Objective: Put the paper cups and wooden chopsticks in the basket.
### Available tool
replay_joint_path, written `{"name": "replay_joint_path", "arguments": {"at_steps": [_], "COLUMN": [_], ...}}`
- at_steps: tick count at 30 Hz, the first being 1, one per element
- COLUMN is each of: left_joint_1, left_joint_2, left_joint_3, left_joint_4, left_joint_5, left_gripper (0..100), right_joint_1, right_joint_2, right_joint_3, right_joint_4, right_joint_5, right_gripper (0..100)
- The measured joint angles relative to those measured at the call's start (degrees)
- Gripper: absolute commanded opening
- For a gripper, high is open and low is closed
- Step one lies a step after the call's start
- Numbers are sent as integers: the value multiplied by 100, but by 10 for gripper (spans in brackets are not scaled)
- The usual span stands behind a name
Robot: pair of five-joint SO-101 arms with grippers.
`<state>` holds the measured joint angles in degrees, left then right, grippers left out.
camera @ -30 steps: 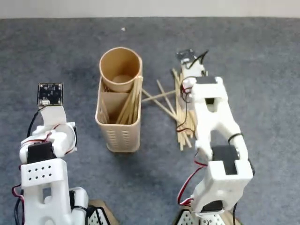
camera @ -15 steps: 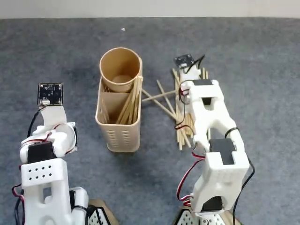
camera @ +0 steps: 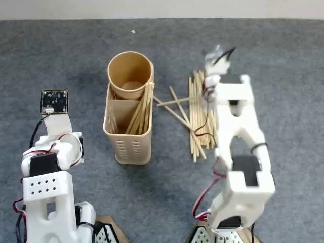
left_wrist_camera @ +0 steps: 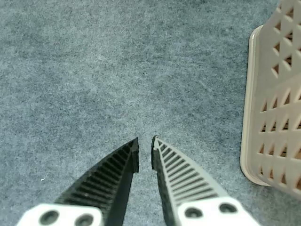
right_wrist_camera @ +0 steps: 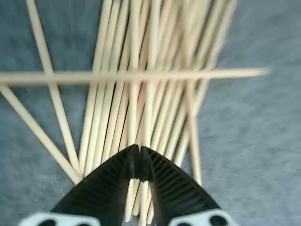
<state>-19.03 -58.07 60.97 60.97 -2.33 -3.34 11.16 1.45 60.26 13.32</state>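
Observation:
A beige slotted basket (camera: 126, 136) stands on the grey carpet with a brown paper cup (camera: 130, 75) upright in its far end and several wooden chopsticks (camera: 140, 109) leaning inside. More wooden chopsticks (camera: 195, 116) lie in a loose pile to its right, a few crossing toward the basket. The right arm (camera: 235, 121) hangs over that pile. My right gripper (right_wrist_camera: 139, 157) is shut just above the chopsticks (right_wrist_camera: 141, 94), with nothing seen between its fingers. My left gripper (left_wrist_camera: 145, 147) is partly open over bare carpet, with the basket wall (left_wrist_camera: 275, 99) off to one side.
The left arm (camera: 50, 157) sits at the near left, well apart from the basket. Grey carpet surrounds the basket and pile on all sides. A pale wall strip runs along the far edge.
The right arm has swung to the right and farther away, uncovering more of the chopstick pile. The left arm, basket and cup have not moved.

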Motion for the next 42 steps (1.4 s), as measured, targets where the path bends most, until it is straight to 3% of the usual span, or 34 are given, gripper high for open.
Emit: {"name": "replay_joint_path", "arguments": {"at_steps": [9, 17, 23, 32, 42], "left_joint_1": [0, 0, 0, 18, 18], "left_joint_2": [0, 0, 0, 0, 0], "left_joint_3": [0, 0, 0, 9, 9], "left_joint_4": [0, 0, 0, 0, 0], "left_joint_5": [0, 0, 0, 0, 0], "left_gripper": [88, 88, 88, 88, 88], "right_joint_1": [-167, -914, -589, -299, -237], "right_joint_2": [-2971, -5134, -4009, -923, -352], "right_joint_3": [-1055, -18, 1705, 2084, 2084], "right_joint_4": [536, 571, 290, -1143, -1442], "right_joint_5": [-879, -712, 62, 501, 501], "right_gripper": [5, 22, 170, 173, 173]}}
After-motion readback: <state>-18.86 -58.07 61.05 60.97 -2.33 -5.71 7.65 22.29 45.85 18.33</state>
